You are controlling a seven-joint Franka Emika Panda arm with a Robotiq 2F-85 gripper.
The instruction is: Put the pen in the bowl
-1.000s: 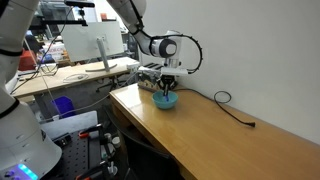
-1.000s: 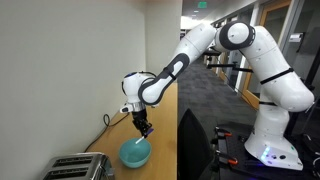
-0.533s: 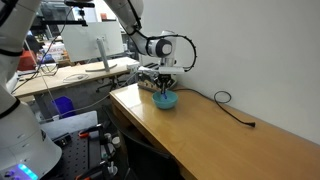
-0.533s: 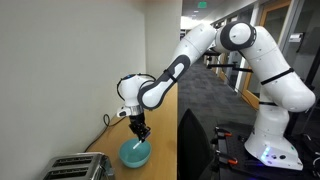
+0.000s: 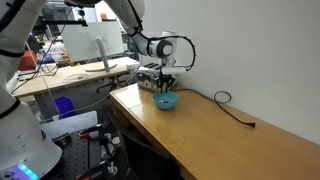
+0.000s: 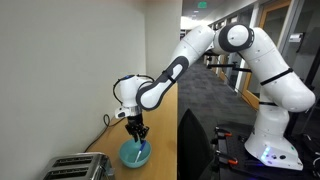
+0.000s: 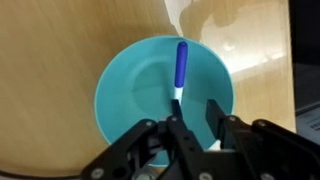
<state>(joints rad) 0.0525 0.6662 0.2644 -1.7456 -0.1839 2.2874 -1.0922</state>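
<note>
In the wrist view the purple-blue pen lies inside the teal bowl, its whitish end pointing toward my fingers. My gripper hangs just above the bowl with its two fingers apart and nothing between them; the pen's whitish end sits just beyond the left fingertip. In both exterior views the gripper is directly over the bowl on the wooden table. The pen can be made out in the second of those views.
A silver toaster stands next to the bowl at the table's end; it also shows in an exterior view. A black cable with a looped end lies along the wall. The table edge runs close to the bowl.
My gripper has shifted slightly sideways toward the toaster while staying low over the bowl. The bowl has not moved.
</note>
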